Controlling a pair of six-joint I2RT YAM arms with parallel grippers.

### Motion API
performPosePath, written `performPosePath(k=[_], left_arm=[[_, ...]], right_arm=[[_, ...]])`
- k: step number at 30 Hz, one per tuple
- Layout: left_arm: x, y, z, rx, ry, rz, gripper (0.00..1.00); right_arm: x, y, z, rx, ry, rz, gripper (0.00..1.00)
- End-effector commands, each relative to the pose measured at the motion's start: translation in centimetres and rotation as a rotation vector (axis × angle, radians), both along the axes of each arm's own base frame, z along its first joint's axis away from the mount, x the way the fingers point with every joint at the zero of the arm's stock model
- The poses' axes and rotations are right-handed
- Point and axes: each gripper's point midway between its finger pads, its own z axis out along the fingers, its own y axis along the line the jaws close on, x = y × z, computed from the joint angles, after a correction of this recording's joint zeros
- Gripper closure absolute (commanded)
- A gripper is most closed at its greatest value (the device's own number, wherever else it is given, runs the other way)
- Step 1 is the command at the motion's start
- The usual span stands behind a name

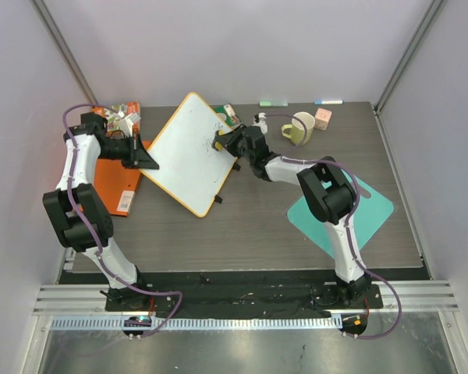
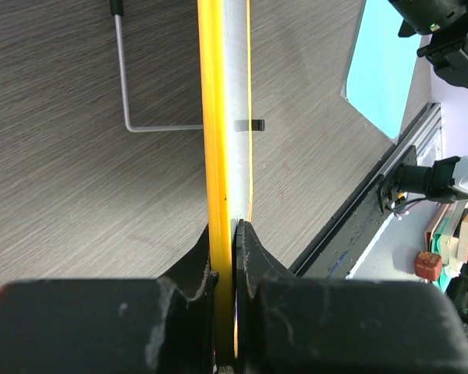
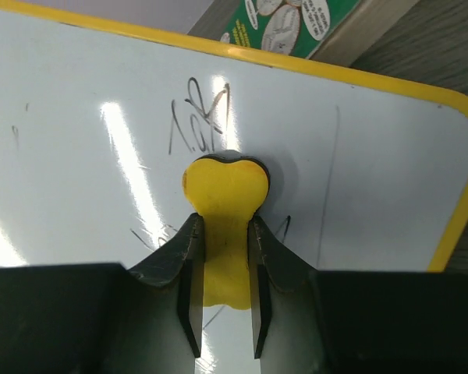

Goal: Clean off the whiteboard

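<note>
Right wrist view: a yellow eraser is gripped by the right end effector against the whiteboard — scribbles are not yet erased; its edge is clamped over the counter by the left end effector.

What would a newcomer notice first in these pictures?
The large white board with a thin orange frame, mid-table, is pinched at its left side by the left arm's fingers. The right arm's fingers hold a yellow eraser against its surface, beside dark handwriting.

Bright, even overhead light, soft faint shadows, white glare streaks on the whiteboard, wrist-view foregrounds slightly blurred
</note>
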Motion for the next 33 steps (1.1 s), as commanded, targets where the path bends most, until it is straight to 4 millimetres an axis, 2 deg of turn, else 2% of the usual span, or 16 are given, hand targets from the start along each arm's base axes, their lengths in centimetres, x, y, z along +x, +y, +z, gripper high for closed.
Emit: performPosePath(k=[1,3,6,10,13,15,16,18,19,23,24,26,27,28,31,33], left_arm=[[1.8,1.7,-1.4,0.248,-0.216,-0.119,1.0],[1.7,1.7,-1.4,0.243,-0.215,-0.12,1.0],[1.6,1.6,-1.5,0.238,-0.212,-0.122,1.0],[1.6,1.5,-1.4,0.237,-0.214,-0.123,1.0],[1.5,1.5,-1.5,0.235,-0.212,-0.124,1.0],[1.4,1.5,-1.6,0.238,-0.21,-0.127,1.0],[1.3,1.5,-1.5,0.242,-0.214,-0.127,1.0],[1.2,1.5,-1.6,0.245,-0.211,-0.127,1.0],[1.2,1.6,-1.6,0.249,-0.212,-0.128,1.0],[1.2,1.6,-1.6,0.25,-0.212,-0.126,1.0],[1.2,1.6,-1.5,0.249,-0.213,-0.125,1.0],[1.2,1.6,-1.5,0.247,-0.214,-0.124,1.0],[1.2,1.5,-1.5,0.244,-0.214,-0.124,1.0],[1.2,1.5,-1.5,0.242,-0.213,-0.125,1.0],[1.2,1.4,-1.5,0.238,-0.212,-0.122,1.0],[1.1,1.4,-1.4,0.236,-0.216,-0.124,1.0]], right_arm=[[-5.4,-0.9,-9.1,-0.159,0.266,0.027,0.99],[-6.0,-0.7,-8.9,-0.168,0.244,0.051,0.99],[-7.4,1.9,-7.6,-0.21,0.184,0.125,0.99],[-10.7,7.2,-4.3,-0.206,0.092,0.235,0.99],[-11.8,10.2,-1.9,-0.139,0.058,0.304,0.99],[-11.8,11.3,-1.5,-0.115,0.05,0.319,0.99],[-11.2,12.0,-0.2,-0.093,0.03,0.319,0.99],[-10.4,12.2,-0.4,-0.111,0.03,0.311,0.99],[-9.7,12.5,0.7,-0.107,0.012,0.299,0.98],[-8.1,10.9,-1.6,-0.143,0.084,0.251,0.99],[-6.9,9.5,-2.4,-0.169,0.099,0.186,0.99],[-7.0,7.5,-4.9,-0.217,0.157,0.148,0.99],[-6.7,6.5,-5.1,-0.225,0.173,0.111,0.99],[-6.8,4.6,-7.1,-0.257,0.214,0.079,0.99],[-6.8,0.6,-9.4,-0.307,0.278,0.0,0.99],[-6.9,-0.9,-10.0,-0.34,0.294,-0.028,0.99]])
